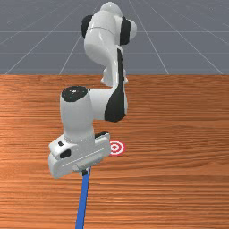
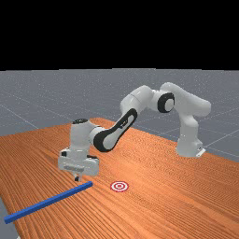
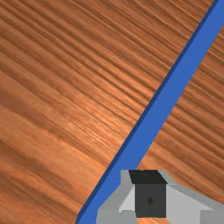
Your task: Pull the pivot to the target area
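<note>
My gripper (image 1: 85,172), fingers shut, points down over the blue bar (image 1: 82,201) in the front view; the hand covers the bar's upper end there. In the far view the gripper (image 2: 77,178) hangs a little above the bar (image 2: 49,201), close to the end nearer the target. The red-and-white target (image 2: 119,186) lies flat to the far view's right of that end. The hand partly hides the target (image 1: 117,148) in the front view. The wrist view has the gripper (image 3: 148,177) beside the bar (image 3: 159,111), which runs diagonally past and partly behind it. Nothing is held.
The wooden table (image 1: 179,179) extends around the bar and target. The bar's far end reaches the table's edge at the far view's lower left. The arm's base (image 2: 189,147) stands at the far view's right.
</note>
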{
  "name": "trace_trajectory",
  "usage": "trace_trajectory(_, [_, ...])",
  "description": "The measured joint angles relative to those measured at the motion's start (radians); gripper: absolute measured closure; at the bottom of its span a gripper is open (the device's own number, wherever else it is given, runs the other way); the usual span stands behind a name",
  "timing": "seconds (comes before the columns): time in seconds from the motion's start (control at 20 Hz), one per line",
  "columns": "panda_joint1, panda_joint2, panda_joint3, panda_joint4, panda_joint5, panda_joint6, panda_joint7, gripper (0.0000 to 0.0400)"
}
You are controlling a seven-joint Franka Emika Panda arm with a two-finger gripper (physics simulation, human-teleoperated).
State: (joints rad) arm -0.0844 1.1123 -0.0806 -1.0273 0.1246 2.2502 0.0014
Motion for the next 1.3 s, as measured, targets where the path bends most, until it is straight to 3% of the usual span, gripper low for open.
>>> trace_trajectory(0.05, [-0.034, 0.002, 0.059, -0.061, 0.015, 0.18, -0.046, 0.04])
trace_trajectory(0.1, [-0.024, 0.01, 0.045, -0.068, 0.016, 0.184, -0.038, 0.04])
trace_trajectory(0.15, [-0.002, 0.033, 0.006, -0.03, 0.005, 0.096, -0.006, 0.04])
trace_trajectory(0.2, [0.046, 0.126, -0.083, 0.155, -0.076, -0.121, 0.095, 0.0399])
trace_trajectory(0.3, [0.008, 0.142, -0.027, 0.197, -0.027, -0.133, 0.039, 0.0399])
trace_trajectory(0.45, [0.001, 0.209, -0.028, 0.321, -0.03, -0.19, 0.045, 0.0398])
trace_trajectory(0.55, [0.003, 0.193, -0.028, 0.295, -0.031, -0.188, 0.044, 0.04])
trace_trajectory(0.6, [0.005, 0.198, -0.029, 0.306, -0.031, -0.196, 0.047, 0.0243])
trace_trajectory(0.65, [0.007, 0.203, -0.029, 0.315, -0.032, -0.205, 0.05, 0.0147])
trace_trajectory(0.75, [0.012, 0.209, -0.029, 0.329, -0.033, -0.217, 0.057, 0.0054])
trace_trajectory(0.9, [0.017, 0.229, -0.028, 0.363, -0.035, -0.239, 0.065, 0.0012])
trace_trajectory(1.2, [0.013, 0.271, -0.027, 0.424, -0.036, -0.261, 0.068, 0.0001])
trace_trajectory(1.3, [0.027, 0.284, -0.055, 0.438, -0.061, -0.252, 0.095, 0.0])
